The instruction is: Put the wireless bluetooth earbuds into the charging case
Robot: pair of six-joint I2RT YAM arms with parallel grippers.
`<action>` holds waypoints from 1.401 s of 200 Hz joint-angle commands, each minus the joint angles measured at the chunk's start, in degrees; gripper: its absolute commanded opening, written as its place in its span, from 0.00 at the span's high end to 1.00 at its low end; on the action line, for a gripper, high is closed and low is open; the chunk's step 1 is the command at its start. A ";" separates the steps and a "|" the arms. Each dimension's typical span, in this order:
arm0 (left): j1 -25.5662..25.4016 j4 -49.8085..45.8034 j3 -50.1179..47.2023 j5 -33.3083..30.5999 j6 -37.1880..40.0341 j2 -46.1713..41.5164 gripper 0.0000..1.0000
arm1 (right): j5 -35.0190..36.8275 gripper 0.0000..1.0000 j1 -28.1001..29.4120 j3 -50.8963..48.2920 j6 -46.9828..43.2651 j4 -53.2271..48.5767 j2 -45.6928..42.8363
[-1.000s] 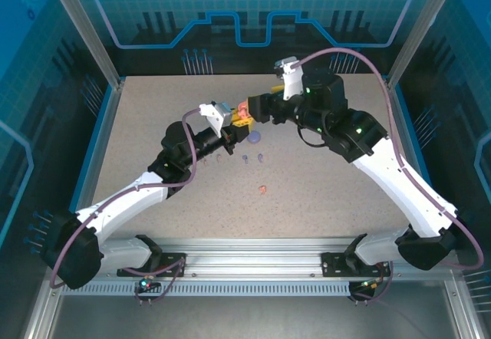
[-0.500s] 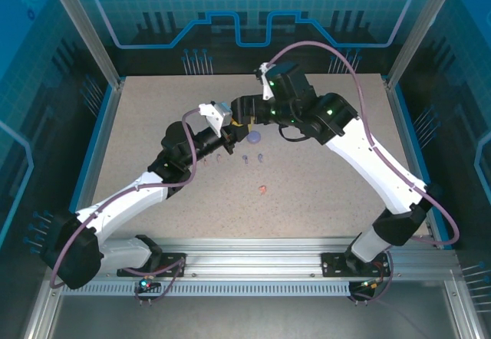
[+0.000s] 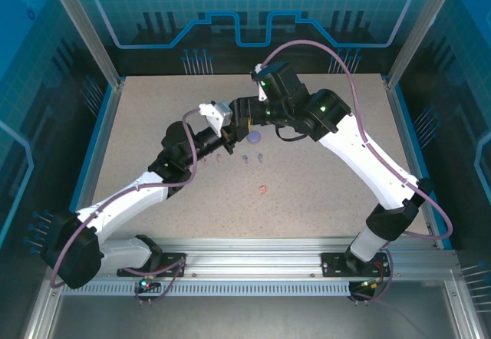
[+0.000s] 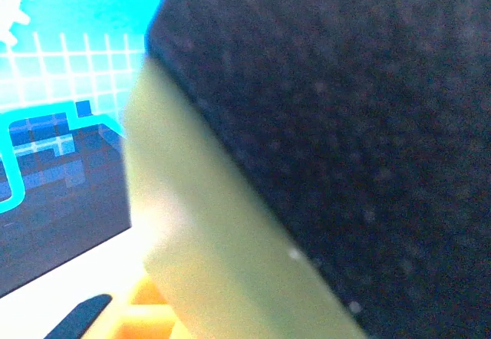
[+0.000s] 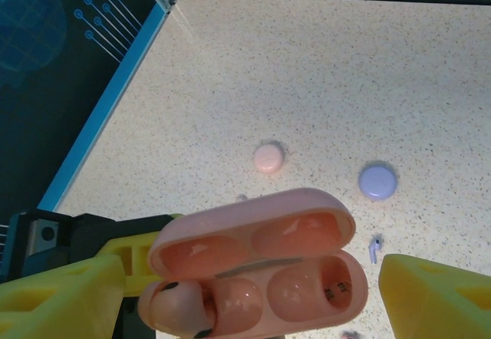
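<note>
Pink charging case (image 5: pixel 253 270) is up off the surface (image 5: pixel 322 70) with its lid open, in mid-air between the two claws. Left claw (image 3: pixel 230 132) is pressed tight, looks to be pinching the case's left end. Right claw (image 3: pixel 243 118) is spread wide, with yellow fingers (image 5: pixel 437 297) on either side of the case and a clear gap on the right one. One pale pink bud (image 5: pixel 180 308) sits in the left slot; the right slot is bare. Loose buds on the surface: two purple ones (image 5: pixel 375 248) just in front of the case, and a coral-red one (image 3: pixel 263 189) nearer the arm bases, apart from the rest. A small round pink piece (image 5: pixel 269 158) and a round purple one (image 5: pixel 377 181) lie further back, apart from each other. Left wrist view is too blurred to read.
</note>
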 commanded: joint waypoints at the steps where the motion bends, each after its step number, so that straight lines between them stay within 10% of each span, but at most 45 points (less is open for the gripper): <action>1: -0.20 2.37 0.61 -1.10 0.90 -0.21 1.00 | 1.94 0.14 0.72 0.59 -0.11 -1.86 -0.40; 280: -0.16 2.80 0.37 -1.22 0.63 -0.12 1.00 | -9.25 0.33 -4.91 -10.30 -3.28 8.81 -9.11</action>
